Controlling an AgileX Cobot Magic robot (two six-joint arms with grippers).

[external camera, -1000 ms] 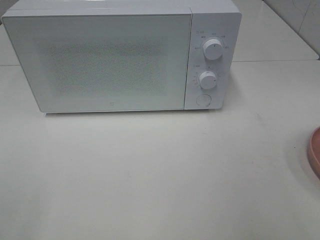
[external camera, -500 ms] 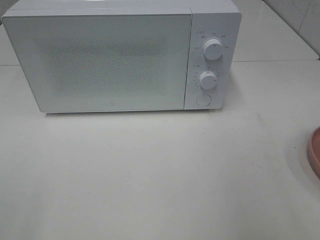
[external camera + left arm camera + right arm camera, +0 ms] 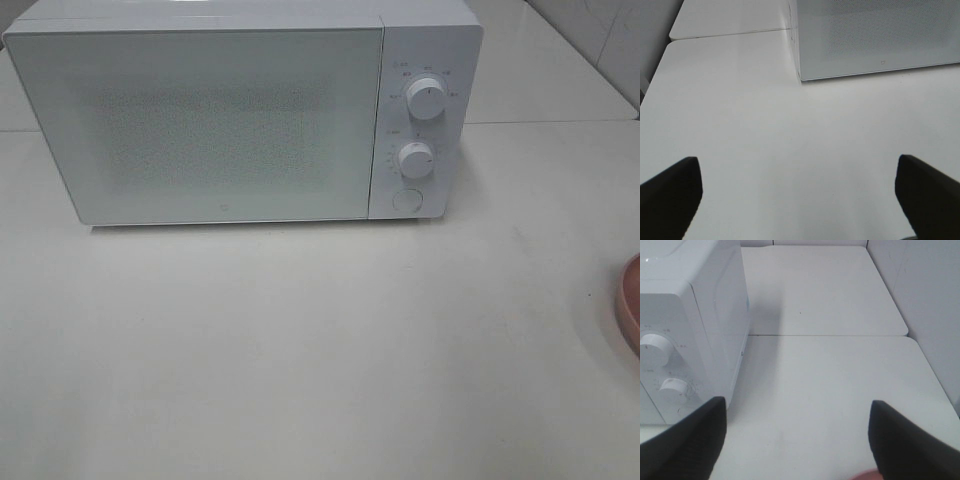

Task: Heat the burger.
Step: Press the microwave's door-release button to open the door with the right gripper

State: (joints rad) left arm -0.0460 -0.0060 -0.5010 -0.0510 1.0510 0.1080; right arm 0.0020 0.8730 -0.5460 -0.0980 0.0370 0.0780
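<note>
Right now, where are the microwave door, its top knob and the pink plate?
microwave door (image 3: 200, 125): high view, middle of the panel.
top knob (image 3: 427, 99): high view, its front face.
pink plate (image 3: 630, 305): high view, its visible rim.

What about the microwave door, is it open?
No, the microwave door is shut, lying flush with the control panel beside it.

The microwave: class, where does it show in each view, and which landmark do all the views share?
Exterior high: the microwave fills the upper left and middle, door shut.
Left wrist: one front corner, beyond the open left gripper.
Right wrist: the end with its knobs, beyond the open right gripper.
Shared landmark: the table seam.
</note>
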